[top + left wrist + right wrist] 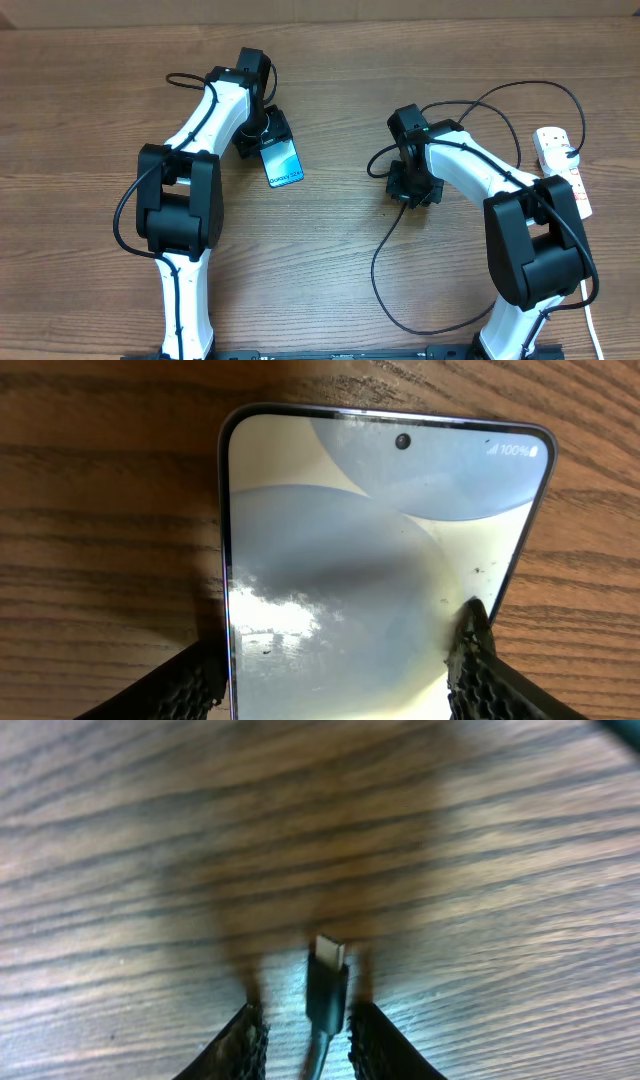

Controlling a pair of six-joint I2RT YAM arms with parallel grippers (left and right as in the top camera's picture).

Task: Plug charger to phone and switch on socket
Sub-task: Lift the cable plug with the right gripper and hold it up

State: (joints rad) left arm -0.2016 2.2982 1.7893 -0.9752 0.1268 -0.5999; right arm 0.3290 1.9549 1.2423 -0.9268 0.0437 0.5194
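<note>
The phone (283, 165) lies face up on the wooden table with its blue-white screen lit. My left gripper (266, 133) is part open around its lower end. In the left wrist view the fingers (470, 650) press both long edges of the phone (380, 530). The charger, a thin black cable (374, 265), loops across the table to my right gripper (412, 190). In the right wrist view its connector tip (327, 982) sits between the fingers of the open right gripper (308, 1012), with a gap on the left side. The socket (552, 145) lies at the far right, partly behind the right arm.
A black plug (570, 155) sits in the socket, and a white cord (590, 320) runs from it toward the front edge. The robot's own black cables (520, 90) arc above the right arm. Bare wood lies between the phone and the right gripper (340, 180).
</note>
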